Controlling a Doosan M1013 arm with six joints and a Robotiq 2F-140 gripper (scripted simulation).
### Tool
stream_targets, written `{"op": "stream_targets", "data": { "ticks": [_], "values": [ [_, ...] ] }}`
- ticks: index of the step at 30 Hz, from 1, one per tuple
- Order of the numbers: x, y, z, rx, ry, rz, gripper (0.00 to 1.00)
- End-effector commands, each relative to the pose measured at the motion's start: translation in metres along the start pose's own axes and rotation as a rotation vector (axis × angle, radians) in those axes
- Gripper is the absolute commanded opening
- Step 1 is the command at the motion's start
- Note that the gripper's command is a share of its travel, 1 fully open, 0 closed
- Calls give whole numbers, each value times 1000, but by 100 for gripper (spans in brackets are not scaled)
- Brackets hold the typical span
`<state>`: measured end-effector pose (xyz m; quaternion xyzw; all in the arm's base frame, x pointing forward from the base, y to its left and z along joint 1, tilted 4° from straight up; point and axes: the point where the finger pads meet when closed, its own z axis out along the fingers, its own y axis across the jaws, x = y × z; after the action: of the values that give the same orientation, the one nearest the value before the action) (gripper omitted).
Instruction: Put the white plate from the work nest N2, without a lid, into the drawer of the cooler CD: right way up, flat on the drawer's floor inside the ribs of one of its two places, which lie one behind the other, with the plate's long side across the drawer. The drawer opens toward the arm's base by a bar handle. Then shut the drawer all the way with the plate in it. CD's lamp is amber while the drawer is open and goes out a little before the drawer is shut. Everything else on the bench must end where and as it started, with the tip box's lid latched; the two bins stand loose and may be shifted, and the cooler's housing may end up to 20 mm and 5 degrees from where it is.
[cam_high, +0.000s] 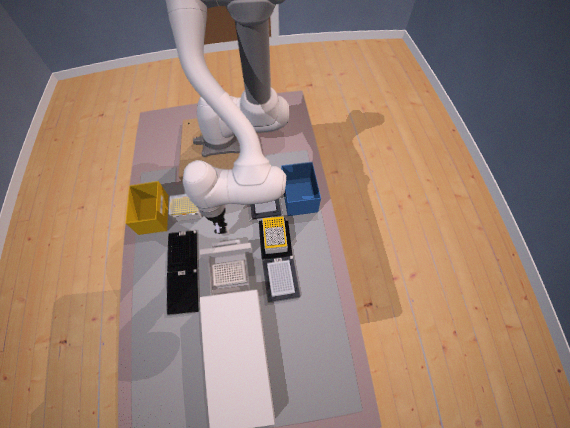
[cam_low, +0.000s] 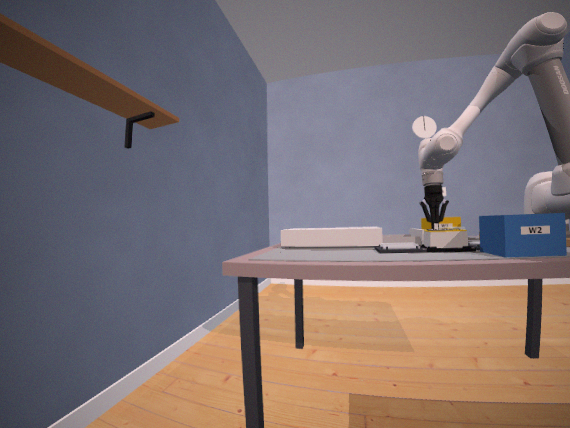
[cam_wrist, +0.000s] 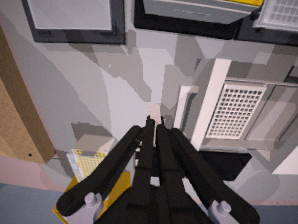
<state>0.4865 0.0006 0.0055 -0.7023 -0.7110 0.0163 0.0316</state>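
Observation:
The cooler CD is a long white box, and its drawer stands pulled out toward the arm's base. A white well plate lies flat and right way up in the drawer, long side across it; it also shows in the wrist view. The pale bar handle runs along the drawer's front and shows in the wrist view. My gripper is shut and empty, pointing down just on the base side of the handle, close to it. Its fingertips hang over the grey mat, and it also shows in the side view.
Right of the drawer stand a yellow tip box, a nest with another white plate and a nest with a grey flat top. A black rack lies left. A yellow bin, a small yellow-welled plate and a blue bin flank my wrist.

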Motion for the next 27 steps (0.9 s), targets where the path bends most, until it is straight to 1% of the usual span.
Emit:
{"op": "stream_targets", "data": {
  "ticks": [1,16,27],
  "values": [
    [0,0,4,0,0,0,0],
    [0,0,22,0,0,0,0],
    [0,0,22,0,0,0,0]
  ]
}}
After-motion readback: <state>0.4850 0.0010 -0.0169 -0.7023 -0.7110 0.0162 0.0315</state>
